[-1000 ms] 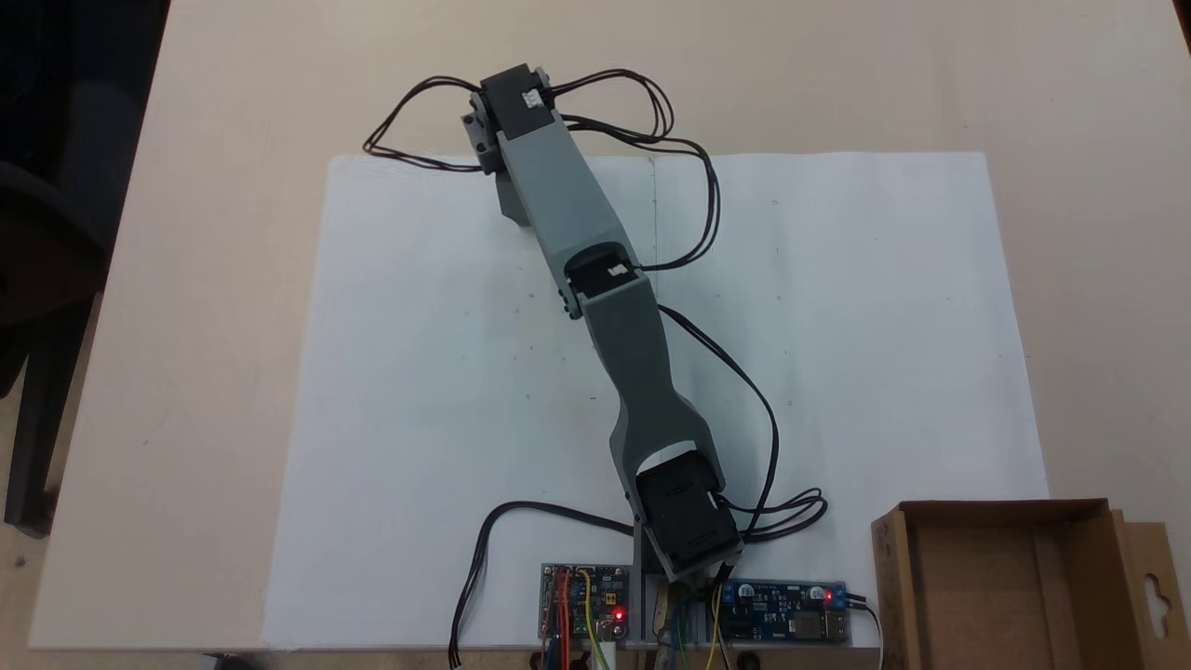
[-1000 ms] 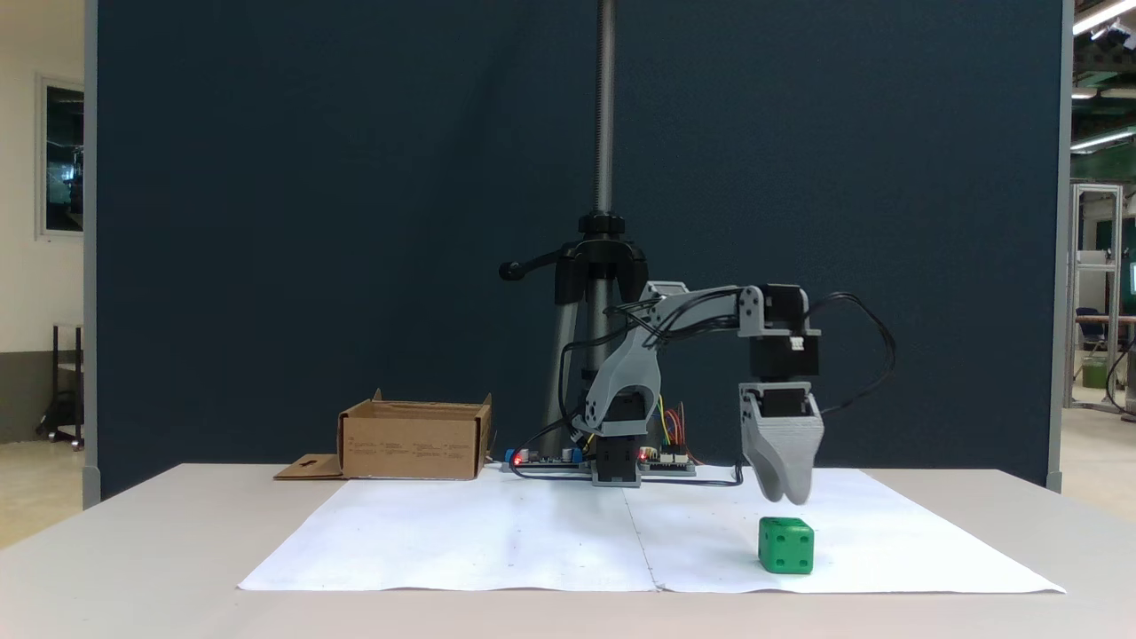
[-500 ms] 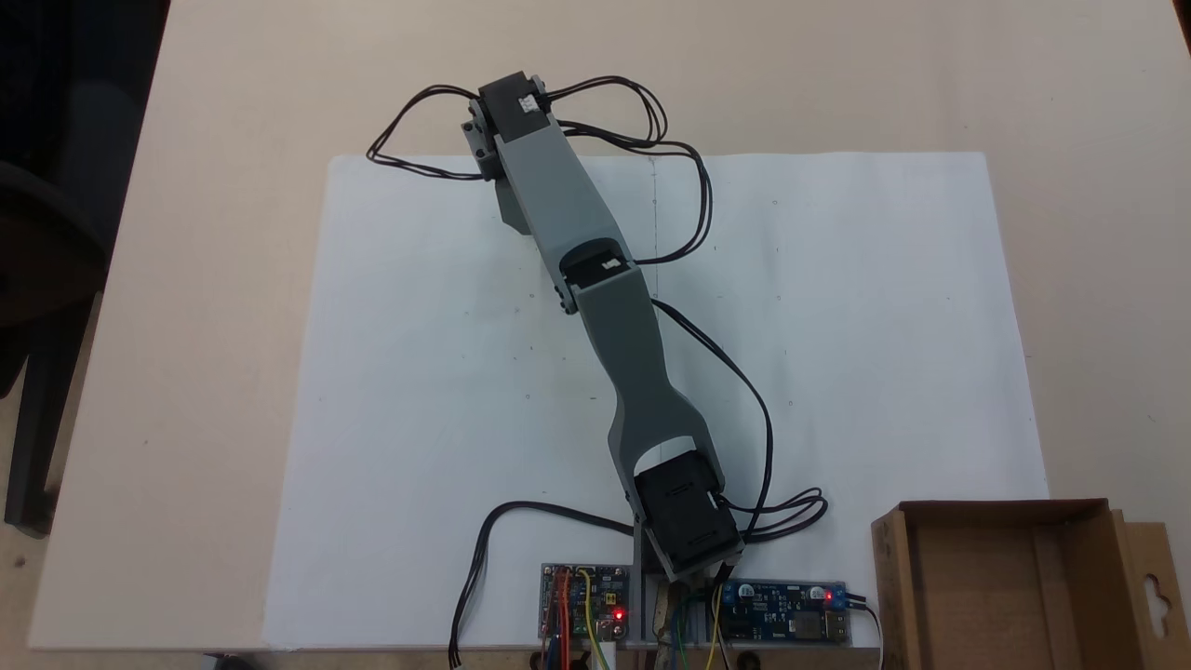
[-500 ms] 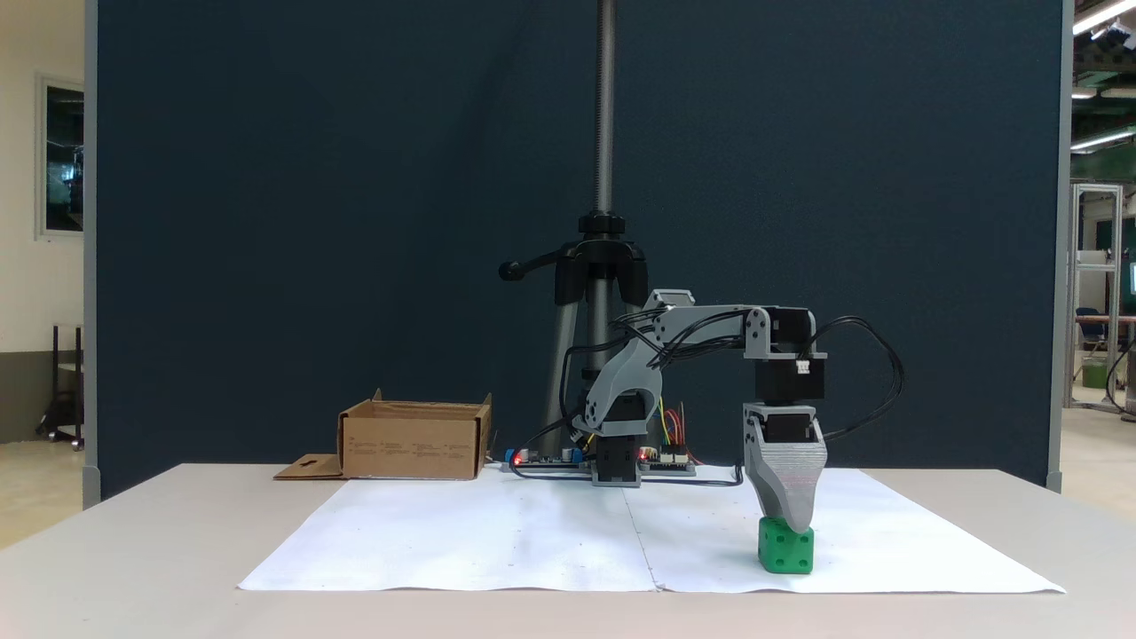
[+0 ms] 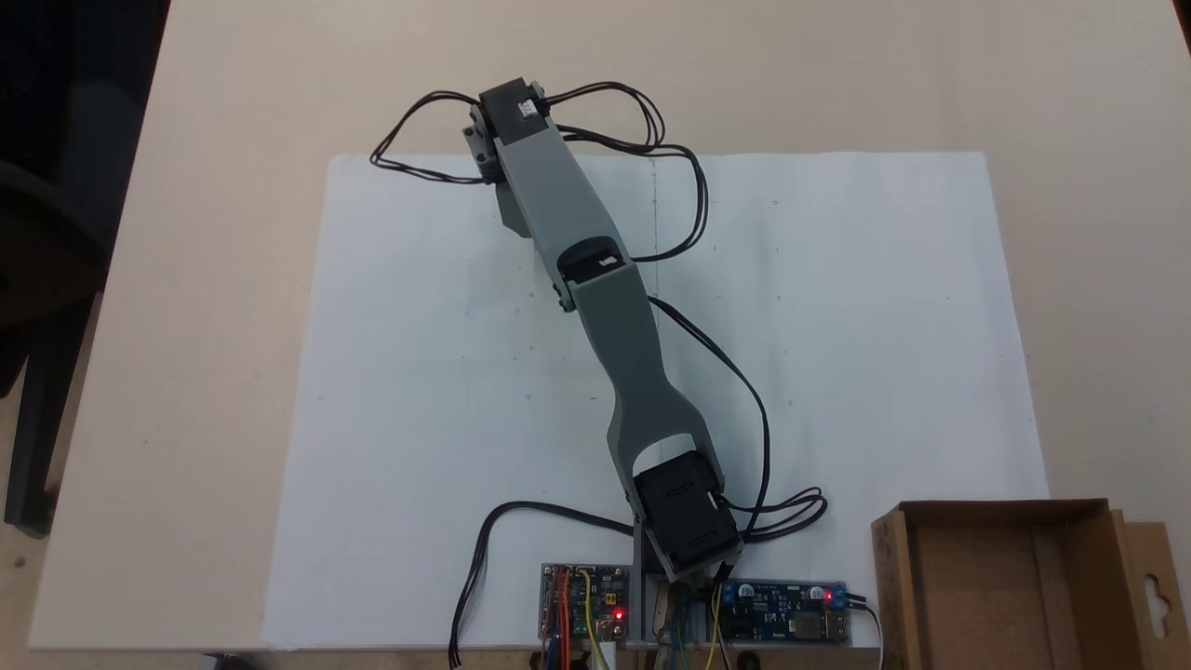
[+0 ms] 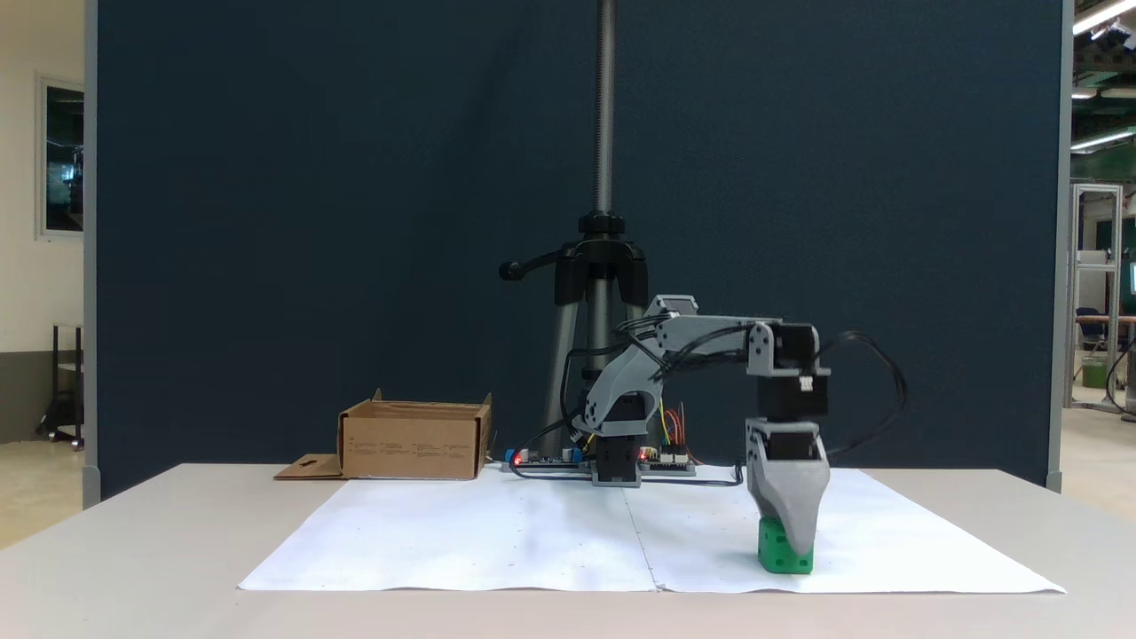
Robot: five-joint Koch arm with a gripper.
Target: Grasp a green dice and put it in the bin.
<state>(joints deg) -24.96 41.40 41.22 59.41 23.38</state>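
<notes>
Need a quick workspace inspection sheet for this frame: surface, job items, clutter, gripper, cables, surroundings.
Surface: beige table with white paper sheets under the arm.
Job's things: green dice on the paper, partly covered by the gripper; cardboard bin stands apart at the table's far edge beside the arm's base, flap folded out.
Clutter: nothing seen.
Gripper: gripper lowered around the dice, tip near the paper; open or shut cannot be told.
Cables: black leads loop off the wrist in the air; more run by the circuit boards at the base.
Surroundings: dark blue partition, tripod behind the arm.
</notes>
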